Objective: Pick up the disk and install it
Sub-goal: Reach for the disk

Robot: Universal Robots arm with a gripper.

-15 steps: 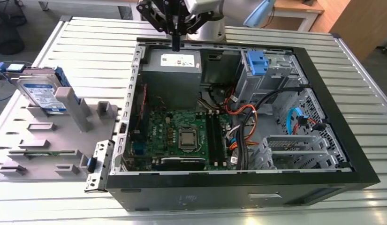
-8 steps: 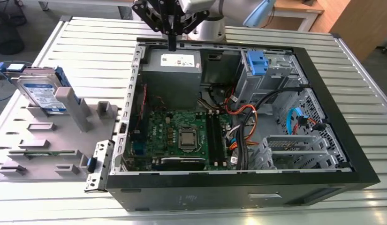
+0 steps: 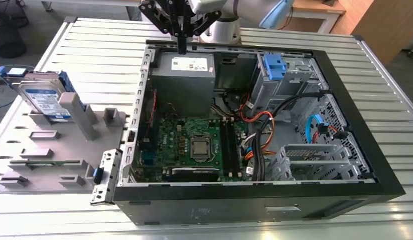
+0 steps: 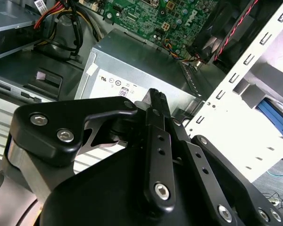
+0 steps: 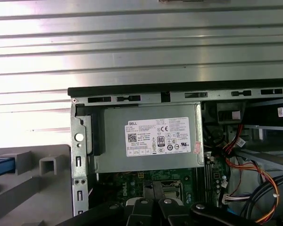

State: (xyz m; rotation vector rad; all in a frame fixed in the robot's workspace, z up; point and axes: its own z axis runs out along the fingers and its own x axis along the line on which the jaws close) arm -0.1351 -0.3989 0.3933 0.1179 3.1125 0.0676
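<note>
Claw linkage sits closest in the second wrist view: black, fingers together, nothing between them. In the exterior view the claw hangs at the far rim of the case, tip pointing down over the power supply; can't tell if it touches. The case lies open on the slatted table. The power supply is in the case's far corner, white sticker facing up, and the green board lies beside it toward the case's near wall. A blue latch stands in the case's drive bay. The disk is outside the case, off its side wall on the exterior view's left. It stands on edge in a grey holder, blue frame round it, well apart from the claw.
</note>
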